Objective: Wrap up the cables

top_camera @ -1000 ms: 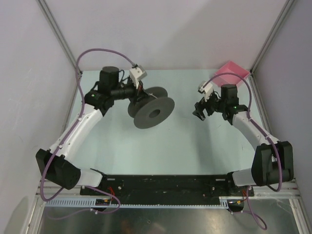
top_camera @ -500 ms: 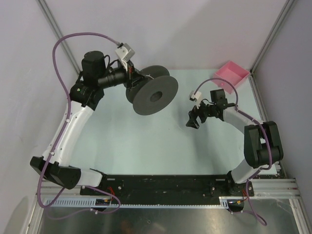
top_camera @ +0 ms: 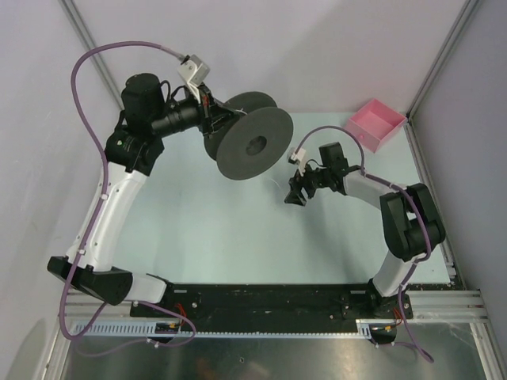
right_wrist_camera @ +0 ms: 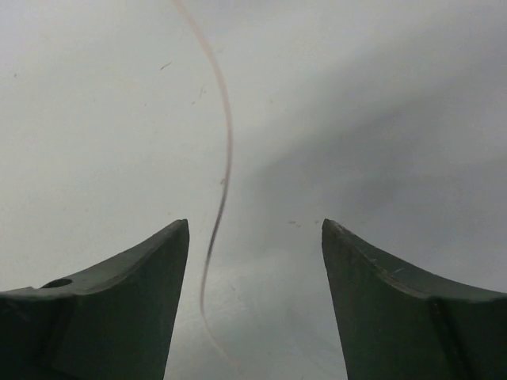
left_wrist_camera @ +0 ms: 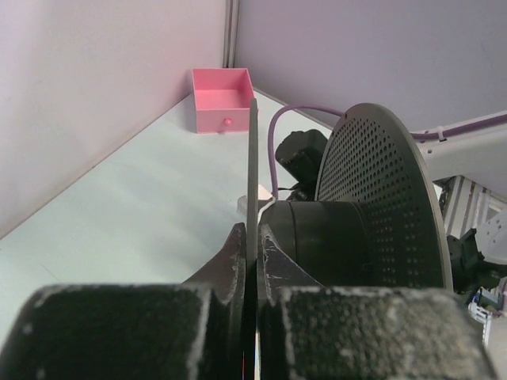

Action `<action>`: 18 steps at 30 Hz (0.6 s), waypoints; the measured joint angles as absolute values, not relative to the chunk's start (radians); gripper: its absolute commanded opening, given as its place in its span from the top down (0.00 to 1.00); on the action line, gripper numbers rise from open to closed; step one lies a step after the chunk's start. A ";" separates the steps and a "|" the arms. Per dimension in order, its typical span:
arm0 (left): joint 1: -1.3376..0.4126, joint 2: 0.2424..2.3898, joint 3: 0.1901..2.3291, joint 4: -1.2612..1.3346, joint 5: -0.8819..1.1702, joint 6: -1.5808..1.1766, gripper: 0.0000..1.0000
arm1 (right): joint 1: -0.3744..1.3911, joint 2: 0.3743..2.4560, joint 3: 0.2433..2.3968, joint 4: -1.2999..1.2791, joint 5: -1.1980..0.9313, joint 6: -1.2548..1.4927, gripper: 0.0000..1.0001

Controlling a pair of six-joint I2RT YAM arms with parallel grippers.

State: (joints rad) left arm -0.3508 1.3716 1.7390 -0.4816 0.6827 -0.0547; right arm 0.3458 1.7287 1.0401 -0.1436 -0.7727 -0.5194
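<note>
Whitish cable [right_wrist_camera: 228,150] inside the wide-spread right hand [right_wrist_camera: 255,226]

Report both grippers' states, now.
Left gripper: shut on the dark grey spool, by its flange.
Right gripper: open; thin whitish wire runs loose between the jaws.

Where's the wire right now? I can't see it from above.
In the right wrist view the thin whitish wire curves down over the pale table, between the open fingers of the right gripper, touching neither.
</note>
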 measured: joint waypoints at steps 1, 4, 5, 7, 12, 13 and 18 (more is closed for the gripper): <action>-0.350 1.375 1.747 -0.481 0.682 -0.062 1.00 | 0.350 1.741 1.057 -0.140 -0.772 -0.512 0.37; -0.344 1.391 1.773 -0.481 0.678 -0.099 1.00 | 0.358 1.773 1.092 -0.138 -0.763 -0.502 0.48; -0.341 1.399 1.783 -0.481 0.676 -0.114 1.00 | 0.362 1.779 1.099 -0.139 -0.759 -0.502 0.53; -0.332 1.414 1.803 -0.480 0.675 -0.146 1.00 | 0.375 1.794 1.117 -0.149 -0.754 -0.508 0.72; -0.303 1.438 1.823 -0.469 0.616 -0.232 1.00 | 0.394 1.805 1.132 -0.185 -0.751 -0.528 0.99; -0.298 1.440 1.823 -0.470 0.589 -0.252 1.00 | 0.392 1.805 1.133 -0.198 -0.751 -0.535 0.99; -0.257 1.464 1.823 -0.464 0.423 -0.381 1.00 | 0.364 1.778 1.134 -0.296 -0.749 -0.569 1.00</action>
